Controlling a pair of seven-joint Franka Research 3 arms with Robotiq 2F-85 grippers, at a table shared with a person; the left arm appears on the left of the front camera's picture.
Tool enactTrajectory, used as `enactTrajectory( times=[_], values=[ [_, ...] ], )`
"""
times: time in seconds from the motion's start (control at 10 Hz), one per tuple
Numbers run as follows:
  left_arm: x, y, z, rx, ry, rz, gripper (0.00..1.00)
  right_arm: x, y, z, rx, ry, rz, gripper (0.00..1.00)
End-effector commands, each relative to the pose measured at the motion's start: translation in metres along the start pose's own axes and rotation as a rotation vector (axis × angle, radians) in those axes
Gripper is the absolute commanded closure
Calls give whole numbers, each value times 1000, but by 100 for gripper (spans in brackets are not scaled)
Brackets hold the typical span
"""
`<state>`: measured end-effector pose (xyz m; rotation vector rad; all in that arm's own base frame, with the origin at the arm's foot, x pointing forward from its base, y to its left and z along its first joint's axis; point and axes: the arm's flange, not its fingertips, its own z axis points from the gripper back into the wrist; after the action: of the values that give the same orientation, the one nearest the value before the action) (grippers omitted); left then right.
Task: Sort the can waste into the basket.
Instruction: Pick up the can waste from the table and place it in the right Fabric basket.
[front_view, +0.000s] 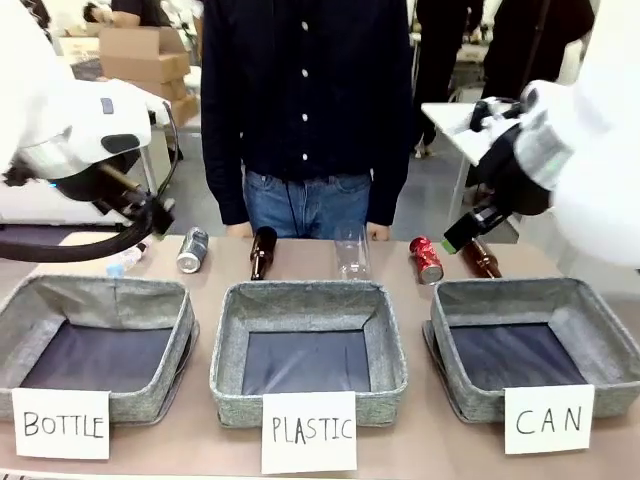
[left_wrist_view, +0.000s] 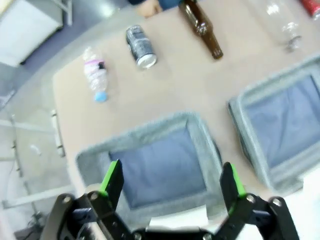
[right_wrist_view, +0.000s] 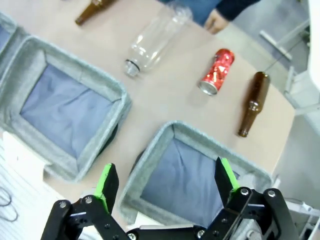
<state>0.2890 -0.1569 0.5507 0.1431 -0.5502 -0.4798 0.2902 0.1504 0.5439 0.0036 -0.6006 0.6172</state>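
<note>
Nearest on the desk (front_view: 415, 445), three grey baskets stand in a row, each with its dark base bare: the BOTTLE basket (front_view: 140, 405) at left, the PLASTIC basket (front_view: 232, 395) in the middle, and the CAN basket (front_view: 465, 398) at right. Above them, the left claw (left_wrist_view: 171, 175) and right claw (right_wrist_view: 166, 172) hang spread wide, gripping nothing. Beyond the baskets lie the dark can (front_view: 192, 250), a brown bottle (front_view: 262, 252), a clear bottle (front_view: 351, 252), the red can (front_view: 426, 259) just behind the CAN basket, and a second brown bottle (front_view: 482, 257). A person (front_view: 305, 100) stands at the far edge.

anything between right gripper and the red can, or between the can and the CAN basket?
Nothing visible. The right gripper hangs open above the CAN basket; the red can lies just past its far rim, a brown bottle beside it, apart.
</note>
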Motion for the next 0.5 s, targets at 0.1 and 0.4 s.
enactTrajectory(
  times=[0.1,0.4],
  values=[
    [17,4,-31,-25,-40,12,0,6,-5,-39,10,26,-10,0],
    [-4,21,10,-466,40,-138,0,-8,-16,18,259,-36,-284,0]
  ],
)
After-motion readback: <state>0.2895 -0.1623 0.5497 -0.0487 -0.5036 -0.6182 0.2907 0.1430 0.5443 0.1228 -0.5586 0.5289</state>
